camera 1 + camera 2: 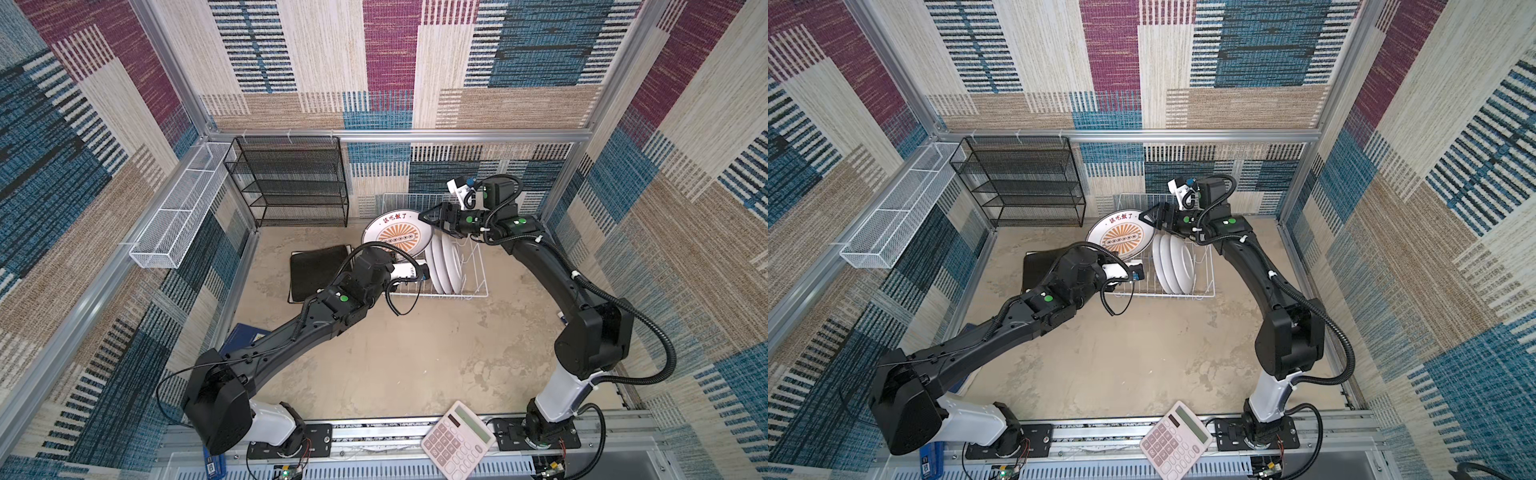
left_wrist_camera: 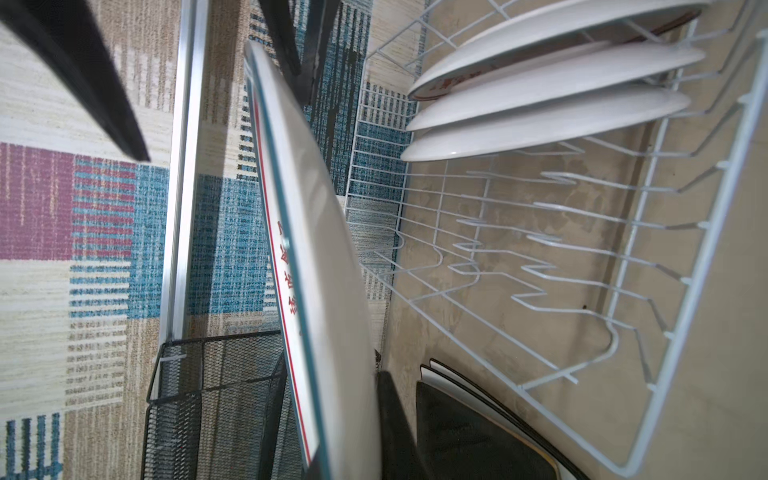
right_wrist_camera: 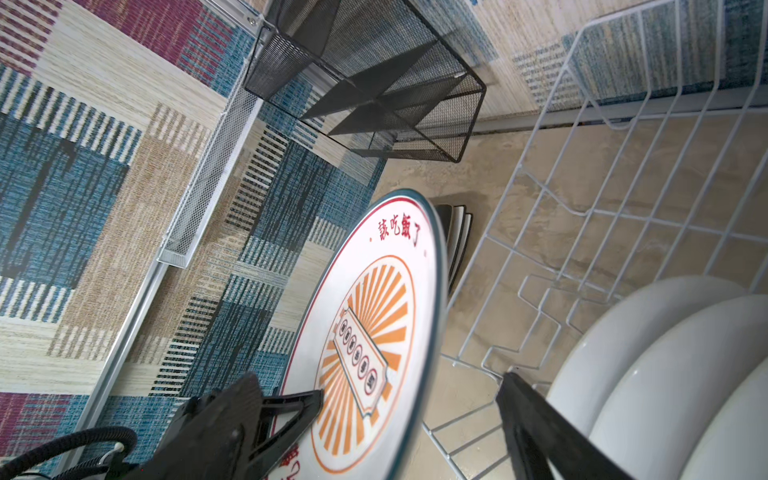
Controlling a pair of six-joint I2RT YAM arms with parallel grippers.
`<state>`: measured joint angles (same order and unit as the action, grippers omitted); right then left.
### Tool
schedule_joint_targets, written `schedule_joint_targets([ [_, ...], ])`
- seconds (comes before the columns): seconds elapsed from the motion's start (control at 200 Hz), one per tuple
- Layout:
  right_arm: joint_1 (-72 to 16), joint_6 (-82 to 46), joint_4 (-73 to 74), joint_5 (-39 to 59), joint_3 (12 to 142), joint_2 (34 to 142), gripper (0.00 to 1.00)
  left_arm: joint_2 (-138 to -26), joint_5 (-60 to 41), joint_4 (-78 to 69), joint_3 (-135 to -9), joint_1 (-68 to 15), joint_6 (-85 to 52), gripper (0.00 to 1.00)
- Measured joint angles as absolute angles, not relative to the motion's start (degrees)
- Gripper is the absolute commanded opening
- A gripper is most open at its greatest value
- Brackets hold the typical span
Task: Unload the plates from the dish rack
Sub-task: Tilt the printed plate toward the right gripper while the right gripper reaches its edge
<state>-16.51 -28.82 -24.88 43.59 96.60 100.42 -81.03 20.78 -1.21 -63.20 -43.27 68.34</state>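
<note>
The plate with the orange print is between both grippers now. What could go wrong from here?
1. The right gripper is open astride the printed plate; if the left gripper, which seems to hold its lower edge, lets go early, the plate may fall onto the dish rack.
2. One right finger stands near the three white plates in the rack and might knock them.

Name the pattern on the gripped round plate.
Round plate: orange sunburst, red characters; best in right wrist view.

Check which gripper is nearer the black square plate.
Left. The left gripper, shut on the printed plate, sits close beside the black plate. The right gripper, open, straddles the printed plate's far rim over the rack, farther off.
</note>
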Motion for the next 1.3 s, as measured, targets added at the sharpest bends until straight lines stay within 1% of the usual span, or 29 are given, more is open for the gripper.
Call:
schedule_joint_targets([
  [0.125,-17.41,-28.40,-26.15,42.81,96.31,101.25,0.78,-82.13,22.15,-4.64,-61.39,-43.40,72.99,0.00],
  [0.21,-17.69,-28.38,-26.92,42.28,96.12,101.69,0.71,-82.83,23.14,-6.72,-60.90,-43.62,75.13,0.00],
  [0.27,-17.93,-28.34,-27.40,41.93,95.98,102.17,0.64,-83.05,23.77,-7.99,-60.49,-43.75,76.23,0.00],
  [0.401,-18.31,-28.21,-28.56,41.85,95.98,103.26,0.56,-83.44,23.81,-9.76,-59.86,-43.99,77.93,0.00],
  [0.491,-18.37,-28.18,-28.60,42.06,95.96,103.48,0.46,-83.61,23.81,-10.41,-59.75,-43.99,78.06,0.00],
  [0.606,-18.37,-28.21,-28.64,43.09,95.96,103.94,0.40,-83.66,24.08,-10.87,-59.40,-43.99,78.15,0.00],
  [0.681,-18.35,-28.21,-28.73,43.48,95.94,104.05,0.33,-83.81,24.27,-11.25,-59.35,-43.99,78.15,0.00],
  [0.731,-18.31,-28.23,-28.71,43.62,95.94,104.12,0.27,-83.92,24.67,-11.73,-59.35,-43.99,78.15,0.00],
  [0.826,-18.28,-28.71,-28.71,44.21,95.98,104.60,0.22,-83.94,25.34,-11.99,-59.35,-44.01,78.04,0.00],
  [0.871,-18.24,-29.39,-28.71,44.49,96.01,104.88,0.17,-83.99,25.54,-11.84,-59.37,-44.01,78.00,0.00],
  [0.997,-18.00,-34.11,-28.73,45.25,95.94,105.10,0.10,-84.07,26.59,-11.33,-59.37,-44.29,77.82,0.00],
  [1.022,-17.96,-34.98,-28.53,45.47,95.94,105.10,0.09,-84.09,26.57,-11.35,-59.37,-44.29,77.76,0.05],
  [1.047,-17.93,-35.81,-28.29,45.54,95.94,105.08,0.08,-84.16,26.63,-11.35,-59.40,-44.29,77.71,0.12],
  [1.102,-17.93,-36.77,-27.92,45.47,95.77,104.95,0.05,-84.47,26.87,-11.51,-59.46,-44.29,77.52,0.18],
  [1.142,-17.93,-36.42,-27.09,45.45,95.26,104.64,0.00,-84.77,26.98,-11.55,-59.59,-44.29,77.30,0.22],
  [1.172,-17.96,-35.73,-26.15,45.45,94.80,104.29,0.00,-85.12,27.31,-11.53,-59.77,-44.29,77.03,0.26],
  [1.247,-17.98,-35.03,-23.62,45.82,93.08,103.02,0.00,-85.82,28.34,-11.64,-60.62,-44.29,76.55,0.43],
  [1.302,-17.96,-34.83,-22.24,46.46,91.70,102.13,0.00,-85.97,28.99,-12.01,-61.21,-44.25,75.99,0.57],
])
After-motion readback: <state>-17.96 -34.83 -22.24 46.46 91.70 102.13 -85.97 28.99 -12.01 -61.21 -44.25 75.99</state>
